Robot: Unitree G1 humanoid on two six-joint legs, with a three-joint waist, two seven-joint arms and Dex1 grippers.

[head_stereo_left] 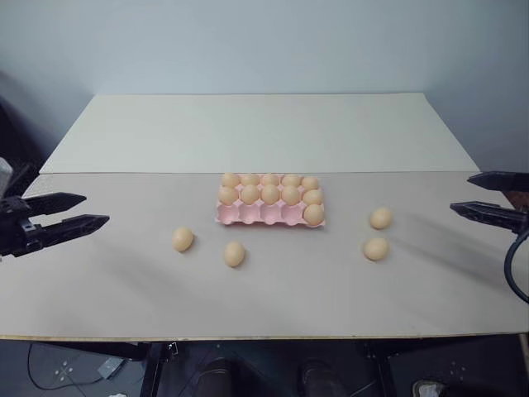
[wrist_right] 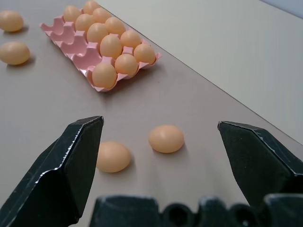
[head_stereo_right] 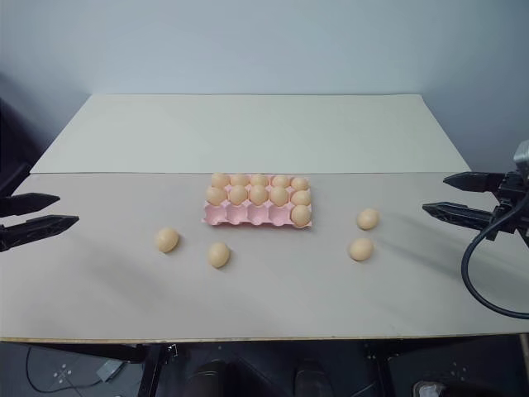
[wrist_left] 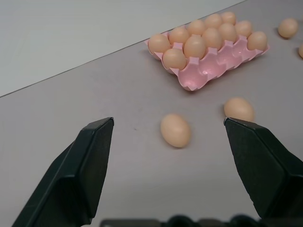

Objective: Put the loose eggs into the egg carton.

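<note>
The pink egg carton (head_stereo_left: 248, 214) lies at the table's middle. Its two back rows are full, and the front row holds one egg at its right end beside several empty cups. Two loose eggs (head_stereo_left: 183, 239) (head_stereo_left: 234, 254) lie in front of the carton to the left. Two more loose eggs (head_stereo_left: 380, 217) (head_stereo_left: 375, 248) lie to its right. My left gripper (head_stereo_left: 92, 210) hovers open at the left side, well clear of the eggs. My right gripper (head_stereo_left: 461, 192) hovers open at the right side. In the wrist views each pair of eggs (wrist_left: 175, 130) (wrist_right: 166, 138) lies ahead of the open fingers.
The table has a grey front board (head_stereo_left: 273, 298) and a paler back board (head_stereo_left: 256, 132), with a seam between them. Its front edge (head_stereo_left: 264, 337) runs across the bottom of the eye views. A black cable (head_stereo_left: 514, 269) loops below my right gripper.
</note>
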